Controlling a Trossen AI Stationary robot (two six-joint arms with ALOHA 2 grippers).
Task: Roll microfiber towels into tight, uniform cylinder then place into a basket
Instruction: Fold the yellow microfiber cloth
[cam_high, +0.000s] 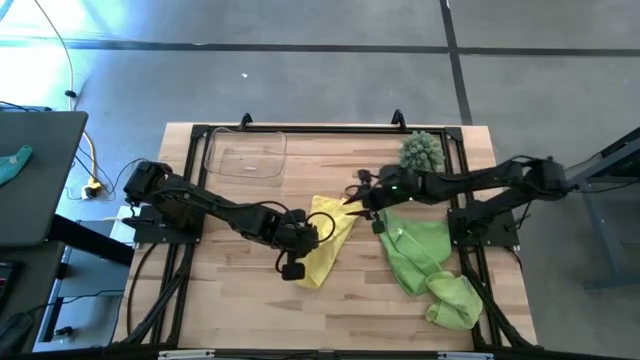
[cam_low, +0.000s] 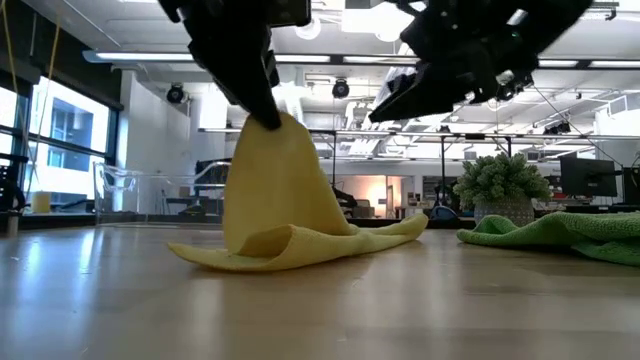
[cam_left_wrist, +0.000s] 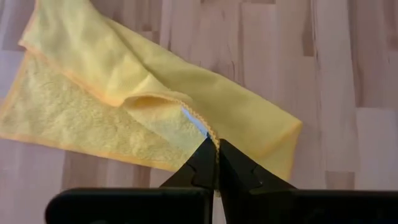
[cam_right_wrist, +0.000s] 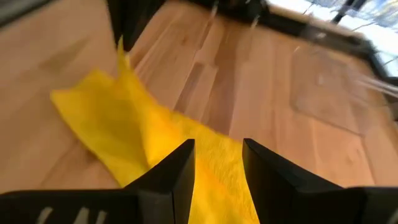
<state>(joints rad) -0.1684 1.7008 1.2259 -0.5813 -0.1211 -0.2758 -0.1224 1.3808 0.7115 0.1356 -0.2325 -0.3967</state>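
Observation:
The pale yellow towel (cam_high: 335, 235) lies mid-table, partly folded over, with one part pulled up into a peak (cam_low: 275, 160). My left gripper (cam_left_wrist: 216, 149) is above it, shut on the peak. My right gripper (cam_right_wrist: 217, 165) is open and hovers well above the towel's far right end (cam_high: 352, 200), touching nothing. The two light green towels (cam_high: 420, 250) lie crumpled at the right, one nearer the table's front edge (cam_high: 455, 300). The clear basket (cam_high: 245, 155) stands at the far left. My left gripper pinches the yellow towel's stitched edge (cam_left_wrist: 208, 130) between its two fingertips. The fingers come from above and point down. That part is lifted into a tent (cam_low: 270, 130). The rest of the towel (cam_low: 300, 245) lies slack on the table.
A spiky green plant (cam_high: 422, 150) stands at the far right, just beyond my right arm. A black frame (cam_high: 300, 130) runs around the table's edges. Bare wood (cam_high: 240, 290) shows at the near left.

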